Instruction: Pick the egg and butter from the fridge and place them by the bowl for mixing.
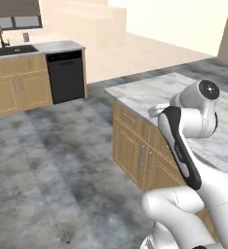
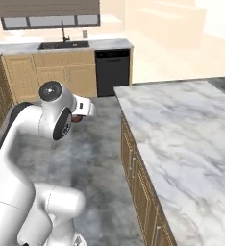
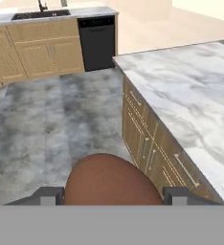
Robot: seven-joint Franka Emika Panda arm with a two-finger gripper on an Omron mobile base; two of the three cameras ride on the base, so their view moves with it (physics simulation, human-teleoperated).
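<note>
A brown egg (image 3: pixel 111 182) sits large and round between my two dark fingertips (image 3: pixel 49 196) at the bottom of the hand view, and my gripper (image 3: pixel 112 196) is shut on it. From the right base view the egg (image 2: pixel 77 119) peeks out as a small brown patch under the white hand (image 2: pixel 83 106), held above the grey floor to the left of the island. In the left base view the hand (image 1: pixel 157 109) pokes out from behind the arm over the island's edge. The butter, the fridge and the bowl are out of view.
A marble-topped island (image 3: pixel 190 81) with wooden drawers runs along the right. Across the grey floor (image 3: pixel 51 115) stand a black dishwasher (image 3: pixel 97 42) and wooden cabinets with a sink (image 2: pixel 64 44).
</note>
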